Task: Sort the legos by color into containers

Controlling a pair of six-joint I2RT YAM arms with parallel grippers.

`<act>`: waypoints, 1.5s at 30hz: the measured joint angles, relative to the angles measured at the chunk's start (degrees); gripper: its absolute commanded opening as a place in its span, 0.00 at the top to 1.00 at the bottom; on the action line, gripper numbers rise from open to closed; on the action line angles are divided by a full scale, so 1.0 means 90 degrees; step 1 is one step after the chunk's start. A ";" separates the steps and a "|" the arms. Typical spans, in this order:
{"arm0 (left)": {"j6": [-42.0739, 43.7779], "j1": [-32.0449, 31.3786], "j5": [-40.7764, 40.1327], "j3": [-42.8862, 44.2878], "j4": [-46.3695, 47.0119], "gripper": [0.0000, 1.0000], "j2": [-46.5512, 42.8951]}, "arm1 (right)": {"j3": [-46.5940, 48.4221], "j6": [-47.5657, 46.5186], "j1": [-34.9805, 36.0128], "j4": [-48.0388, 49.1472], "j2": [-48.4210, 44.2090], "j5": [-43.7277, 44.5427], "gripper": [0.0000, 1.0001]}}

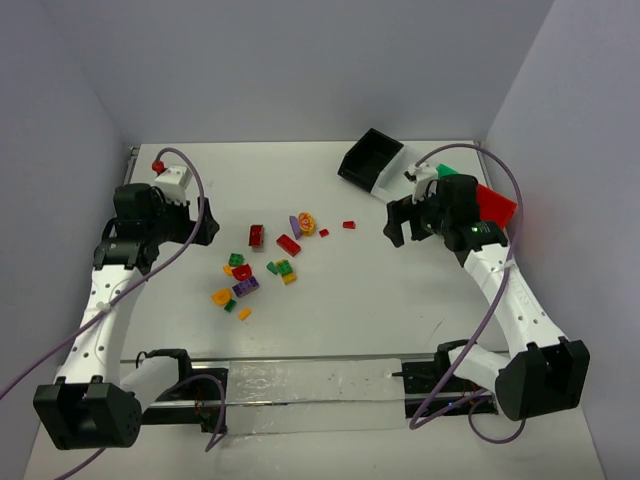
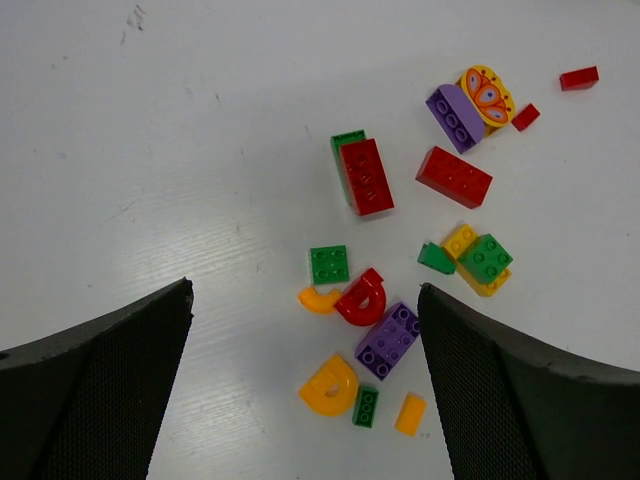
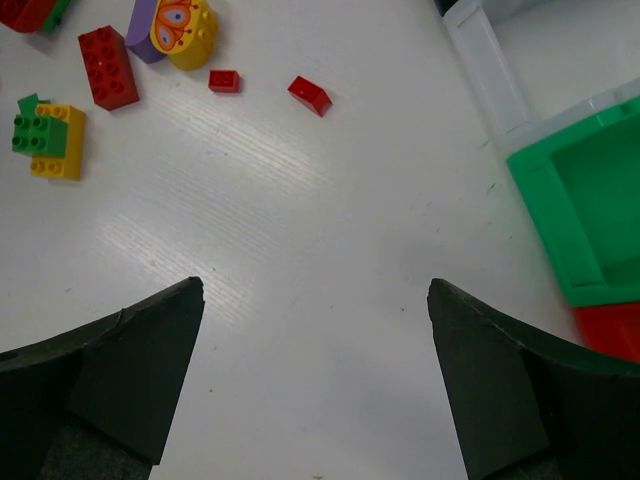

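The legos lie loose on the white table left of centre: a red brick (image 1: 288,244), a purple brick (image 1: 245,287), an orange piece (image 1: 221,296). The left wrist view shows a red arch (image 2: 362,298), a purple brick (image 2: 388,340), an orange D-piece (image 2: 331,385) and a green square (image 2: 329,264). My left gripper (image 1: 205,226) (image 2: 305,288) is open and empty, above them. The containers stand at the back right: black bin (image 1: 368,157), green bin (image 3: 585,205), red bin (image 1: 497,206). My right gripper (image 1: 396,224) (image 3: 315,285) is open and empty over bare table.
The right arm hides most of the green bin in the top view. A white bin wall (image 3: 488,70) shows in the right wrist view. Two small red pieces (image 3: 310,95) lie between the pile and the bins. Walls close in at left, back and right.
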 measured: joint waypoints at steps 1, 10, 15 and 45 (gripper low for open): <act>0.0039 0.0000 0.0058 0.0002 -0.0027 0.01 0.0035 | 0.0084 -0.0082 0.0025 -0.0079 0.0096 -0.0019 0.00; 0.0295 0.0000 0.0500 -0.0062 0.0024 0.01 0.0180 | 0.1515 -0.1072 0.0148 -0.0764 0.1964 -0.0202 0.00; 0.0326 0.0000 0.0796 -0.0145 0.0097 0.01 0.0104 | 0.2746 -0.1677 0.0191 -0.1364 0.3417 -0.0338 0.01; 0.0794 0.0000 0.1590 -0.0342 0.0338 0.01 -0.0014 | 0.6345 -0.4125 0.1340 -0.3270 0.7518 -0.0041 0.37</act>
